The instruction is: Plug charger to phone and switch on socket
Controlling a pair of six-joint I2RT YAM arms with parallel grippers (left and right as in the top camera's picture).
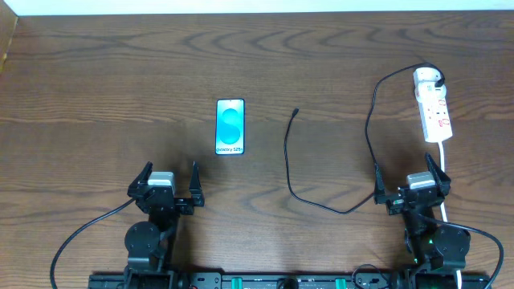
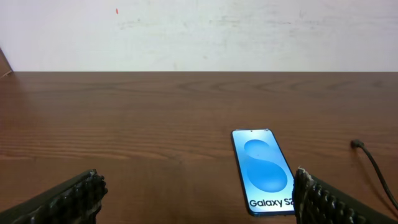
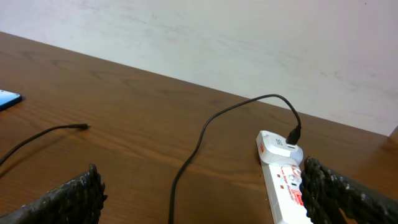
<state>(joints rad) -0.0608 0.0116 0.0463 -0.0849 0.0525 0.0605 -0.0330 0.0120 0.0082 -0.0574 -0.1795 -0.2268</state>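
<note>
both jaws spread wide, empty; phone point(image 1: 230, 126) flat; charger point(image 1: 287, 148) plugged in socket point(image 1: 434, 111).

Phone point(image 1: 230, 126) lies flat on the surface point(image 1: 96, 96), left of centre, ahead of the left arm point(image 1: 148, 237). Charger point(image 1: 287, 152) tip sits right of the phone, apart from it. Its cable runs toward the near edge, bends btwn the arms, then goes up to the socket point(image 1: 434, 108) at far right (plugged in at its far end). Right arm point(image 1: 434, 241) sits in front of the socket, w/ the cord point(image 1: 443, 156) beside it.
</note>
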